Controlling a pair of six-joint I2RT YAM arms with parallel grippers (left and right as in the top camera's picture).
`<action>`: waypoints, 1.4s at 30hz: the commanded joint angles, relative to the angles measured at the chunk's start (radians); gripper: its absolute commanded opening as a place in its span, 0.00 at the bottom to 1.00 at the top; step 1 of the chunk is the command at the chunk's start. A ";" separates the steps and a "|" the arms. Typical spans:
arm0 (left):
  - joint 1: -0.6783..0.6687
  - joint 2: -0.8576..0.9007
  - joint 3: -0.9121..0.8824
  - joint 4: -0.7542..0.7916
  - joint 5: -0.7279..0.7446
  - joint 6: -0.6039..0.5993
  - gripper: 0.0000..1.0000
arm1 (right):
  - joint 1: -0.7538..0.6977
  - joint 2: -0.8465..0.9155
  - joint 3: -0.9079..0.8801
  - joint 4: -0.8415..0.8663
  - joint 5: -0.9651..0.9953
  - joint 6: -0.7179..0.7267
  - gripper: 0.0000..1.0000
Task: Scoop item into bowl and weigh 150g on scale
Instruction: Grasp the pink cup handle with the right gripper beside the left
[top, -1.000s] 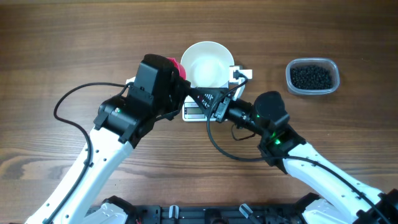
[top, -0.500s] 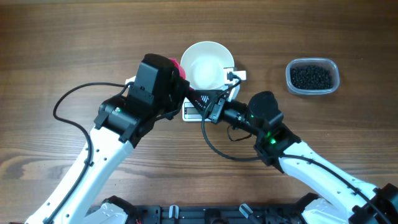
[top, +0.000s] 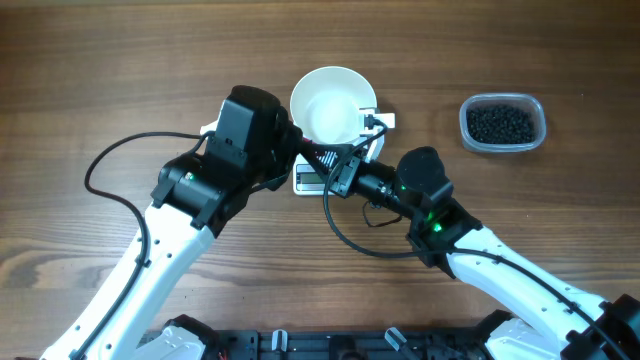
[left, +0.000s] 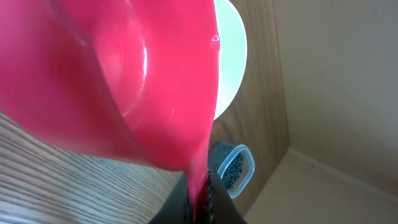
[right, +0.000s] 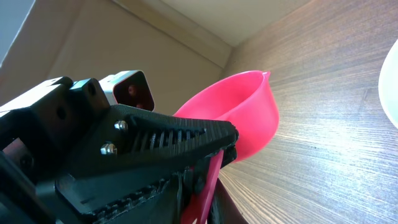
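The white bowl stands on the scale, which shows only at its front edge. A clear tub holds the black beads at the far right. In front of the bowl my two grippers meet over a pink scoop. In the left wrist view the scoop's cup fills the frame and its handle is pinched in my left gripper, which is shut. In the right wrist view my right gripper is shut on the same handle, below the empty cup. From overhead the scoop is hidden under the left wrist.
The bead tub lies about a hand's width right of the bowl. Both arms cross the near half of the wooden table, and a black cable loops out to the left.
My right gripper closed on the scoop's handle. The left gripper tightened. The pink scoop, seen from overhead before, is now covered by the left wrist.
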 joint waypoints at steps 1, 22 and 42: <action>-0.006 0.007 0.010 -0.007 0.019 0.009 0.48 | 0.005 0.010 0.029 -0.034 0.003 -0.052 0.05; 0.029 0.000 0.010 0.052 0.111 0.309 0.73 | 0.005 -0.089 0.029 -0.100 0.003 -0.233 0.05; 0.030 0.006 0.010 0.067 0.063 0.283 0.04 | 0.005 -0.090 0.029 -0.137 -0.036 -0.190 0.45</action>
